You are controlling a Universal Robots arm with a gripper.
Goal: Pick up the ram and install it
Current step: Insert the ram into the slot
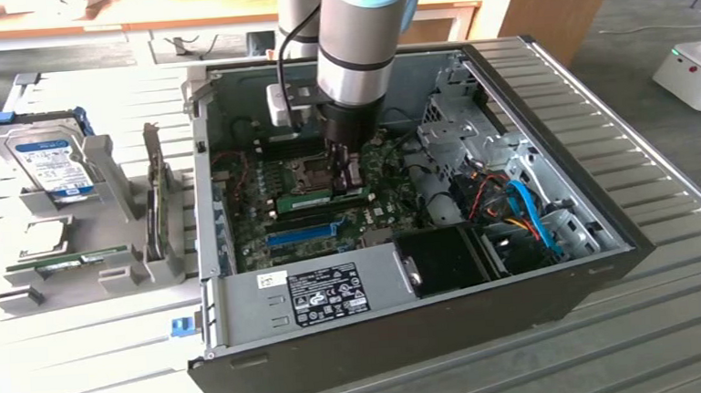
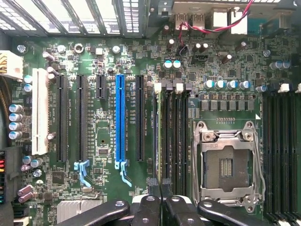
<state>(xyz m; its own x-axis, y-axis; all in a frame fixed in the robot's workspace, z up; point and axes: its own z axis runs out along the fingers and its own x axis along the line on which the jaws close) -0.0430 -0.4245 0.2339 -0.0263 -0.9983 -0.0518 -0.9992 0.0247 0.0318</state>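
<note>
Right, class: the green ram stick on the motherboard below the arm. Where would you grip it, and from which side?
Pinch the ram across its two flat faces at the top long edge, coming straight down from above. It stands on edge along the motherboard, thin and long, with other slots close beside it, so probably the upper edge alone is free.

Bright daylight glared off the ribbed table (image 1: 81, 377) at the exterior view's left, washing it pale. Inside the computer case (image 1: 456, 332) shadow pooled; the motherboard (image 2: 106, 134) was evenly lit.
</note>
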